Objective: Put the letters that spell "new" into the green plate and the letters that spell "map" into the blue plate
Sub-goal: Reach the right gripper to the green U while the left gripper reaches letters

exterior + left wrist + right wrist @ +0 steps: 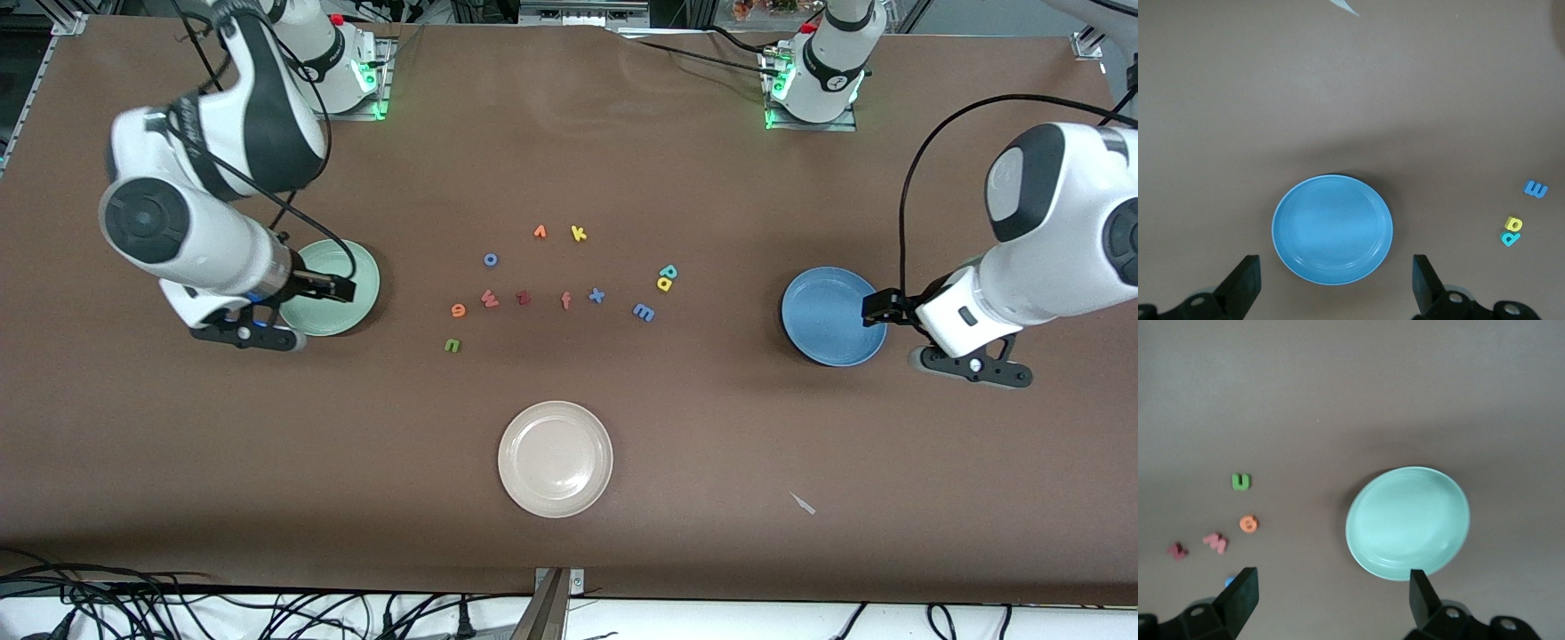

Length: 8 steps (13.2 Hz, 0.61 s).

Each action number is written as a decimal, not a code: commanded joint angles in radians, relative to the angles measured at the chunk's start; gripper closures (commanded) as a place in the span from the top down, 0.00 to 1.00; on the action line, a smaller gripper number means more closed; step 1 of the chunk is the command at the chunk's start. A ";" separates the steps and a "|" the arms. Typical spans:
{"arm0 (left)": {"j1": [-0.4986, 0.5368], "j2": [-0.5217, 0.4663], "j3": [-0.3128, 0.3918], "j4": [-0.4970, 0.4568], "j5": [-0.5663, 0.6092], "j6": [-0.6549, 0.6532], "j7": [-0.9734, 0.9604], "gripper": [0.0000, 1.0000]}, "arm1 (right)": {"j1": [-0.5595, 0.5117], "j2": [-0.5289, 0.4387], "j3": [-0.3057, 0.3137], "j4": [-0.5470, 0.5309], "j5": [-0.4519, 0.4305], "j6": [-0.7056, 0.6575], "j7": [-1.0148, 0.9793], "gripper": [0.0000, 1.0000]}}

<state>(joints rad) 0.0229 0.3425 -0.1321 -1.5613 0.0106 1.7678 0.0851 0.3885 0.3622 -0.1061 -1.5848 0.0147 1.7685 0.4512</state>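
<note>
Foam letters on table: n (452,345), e (458,310), w (490,299), z (523,298), f (565,301), x (597,295), m (644,312), a (663,284), p (669,271), k (579,234), o (490,260) were readable.
Other print: none was readable.

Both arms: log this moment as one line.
left gripper: open, over blue plate | right gripper: open, over green plate | letters n, e, w, m, a, p: on table, none plated

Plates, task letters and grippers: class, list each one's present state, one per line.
green plate: empty
blue plate: empty
cream plate: empty
n, e, w: on the table
m, a, p: on the table
left gripper: open, over blue plate
right gripper: open, over green plate
</note>
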 commanded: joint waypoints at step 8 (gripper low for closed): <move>-0.133 0.121 0.006 -0.049 -0.078 0.125 -0.369 1.00 | 0.150 0.159 0.008 -0.170 0.001 0.414 0.294 0.91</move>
<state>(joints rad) -0.0917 0.4552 -0.1348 -1.5811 -0.0154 1.8342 -0.2188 0.5151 0.5092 -0.0971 -1.7410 0.0149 2.1525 0.6914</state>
